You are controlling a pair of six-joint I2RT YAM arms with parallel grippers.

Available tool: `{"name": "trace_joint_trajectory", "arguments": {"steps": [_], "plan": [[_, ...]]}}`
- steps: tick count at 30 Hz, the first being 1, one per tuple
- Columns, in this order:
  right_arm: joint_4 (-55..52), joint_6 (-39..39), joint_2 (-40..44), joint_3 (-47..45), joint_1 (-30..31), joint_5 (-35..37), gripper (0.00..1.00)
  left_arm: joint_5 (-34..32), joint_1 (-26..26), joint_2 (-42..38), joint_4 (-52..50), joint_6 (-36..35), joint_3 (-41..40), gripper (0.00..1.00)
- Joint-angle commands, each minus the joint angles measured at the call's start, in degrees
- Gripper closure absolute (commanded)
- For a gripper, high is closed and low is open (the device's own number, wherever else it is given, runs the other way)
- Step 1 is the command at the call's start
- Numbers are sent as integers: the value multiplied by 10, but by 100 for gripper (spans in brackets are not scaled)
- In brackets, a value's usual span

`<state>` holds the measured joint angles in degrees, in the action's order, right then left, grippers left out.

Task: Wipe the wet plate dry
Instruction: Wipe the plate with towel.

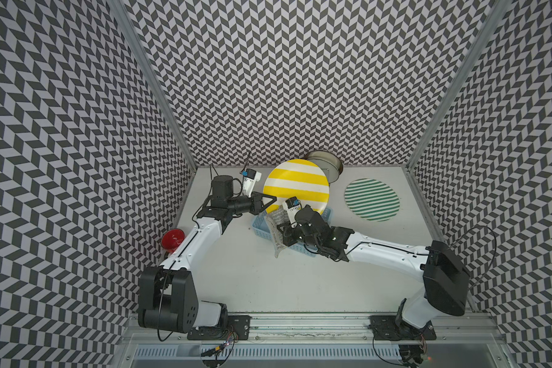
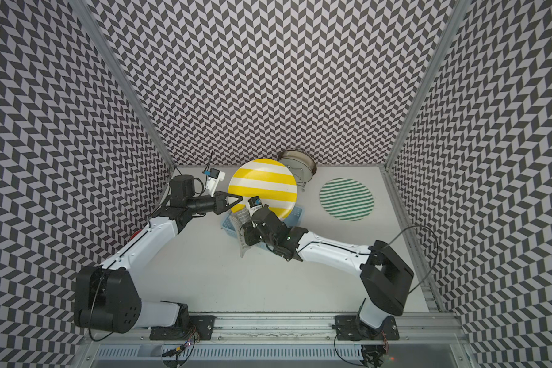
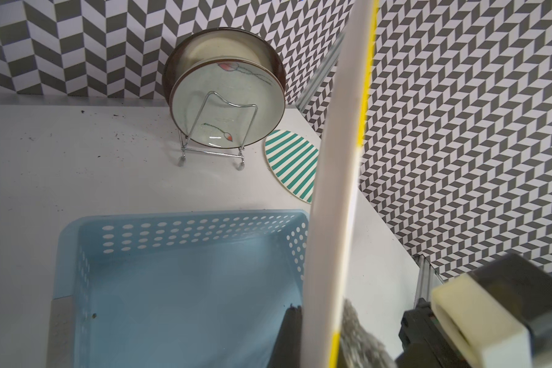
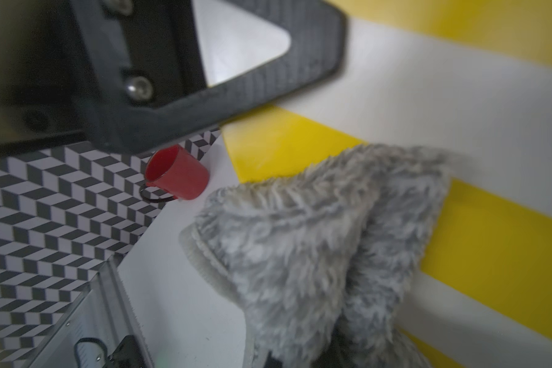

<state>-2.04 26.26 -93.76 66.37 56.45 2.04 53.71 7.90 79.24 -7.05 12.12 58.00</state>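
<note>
Over basket (image 1: 260,230), plate (image 1: 295,184) tilted, face toward cloth (image 4: 316,239)

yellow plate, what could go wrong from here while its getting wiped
1. The left jaws clamp the plate only at its rim, up in the air; the cloth pushing on its face could twist it loose.
2. The basket seems to sit under only part of it, so a dropped plate may hit the basket's rim.
3. The dishes look close behind; a wide wipe could knock them.
</note>
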Motion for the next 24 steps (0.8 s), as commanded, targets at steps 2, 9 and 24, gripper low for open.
{"name": "trace_joint_trajectory", "arguments": {"steps": [2,9,24], "plan": [[35,-13,-8,25,0,-61,100,95,16,-26,47,21,14,100],[45,-17,69,-1,-24,-71,100,78,16,-29,15,-25,22,100],[-7,28,324,-96,-413,-250,100,101,26,-23,-294,-417,130,100]]}}
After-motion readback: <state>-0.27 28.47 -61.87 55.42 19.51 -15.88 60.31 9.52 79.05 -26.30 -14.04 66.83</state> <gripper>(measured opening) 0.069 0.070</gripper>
